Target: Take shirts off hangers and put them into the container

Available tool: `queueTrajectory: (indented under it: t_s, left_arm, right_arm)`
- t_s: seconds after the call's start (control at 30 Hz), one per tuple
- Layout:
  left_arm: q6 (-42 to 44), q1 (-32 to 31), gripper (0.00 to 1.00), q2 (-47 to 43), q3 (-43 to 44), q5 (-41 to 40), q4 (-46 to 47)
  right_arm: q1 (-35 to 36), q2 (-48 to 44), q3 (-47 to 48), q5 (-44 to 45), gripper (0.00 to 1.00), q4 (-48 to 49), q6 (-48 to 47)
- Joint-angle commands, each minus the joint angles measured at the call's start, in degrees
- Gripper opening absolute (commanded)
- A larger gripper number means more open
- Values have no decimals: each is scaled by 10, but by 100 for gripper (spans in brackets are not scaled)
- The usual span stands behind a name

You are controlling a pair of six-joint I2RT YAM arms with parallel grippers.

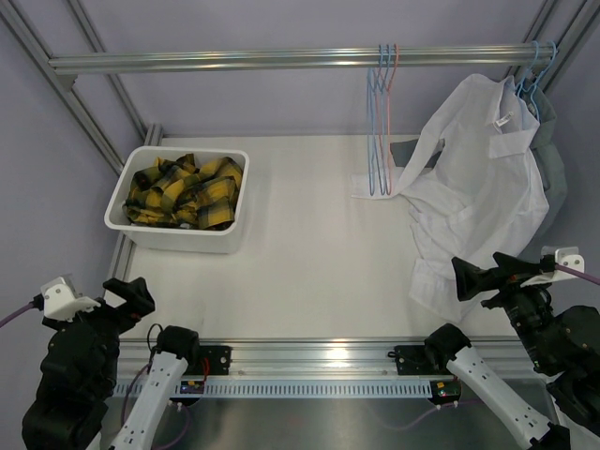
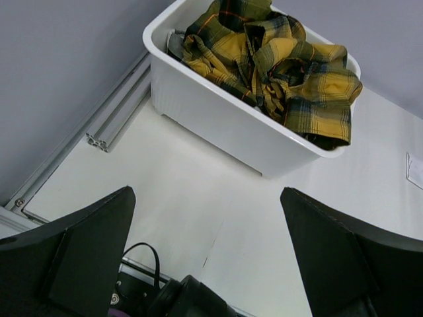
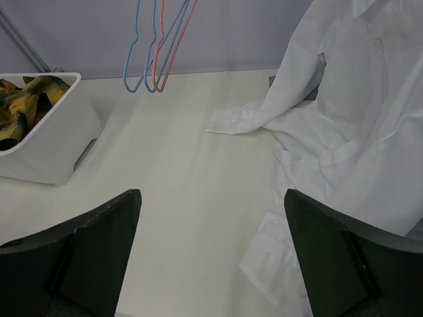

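Evidently empty and wide open, the left gripper has the container straight ahead; the right gripper, likewise gaping, has the white shirt ahead-right.

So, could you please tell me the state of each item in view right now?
yellow plaid shirt: crumpled inside the container
white shirt: on its hanger, hem draped onto the table
spare hangers: bare, hanging on the rail
left tool: open, empty
right tool: open, empty

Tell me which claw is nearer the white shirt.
Right. The right claw hangs by the white shirt's near hem; the left claw is across the table, near the tub.
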Motion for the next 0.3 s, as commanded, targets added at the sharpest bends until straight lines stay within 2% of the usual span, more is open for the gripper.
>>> queueTrajectory:
  t_s: [0.0,0.27]
  left_arm:
    - [-15,1,99,-2,-10,0,-14]
    - [-20,1,99,-16,-7,-1,-25]
  right_arm:
    - [-2,-6,3,-9,99,17,-11]
    - [-1,-4,10,-24,99,21,-21]
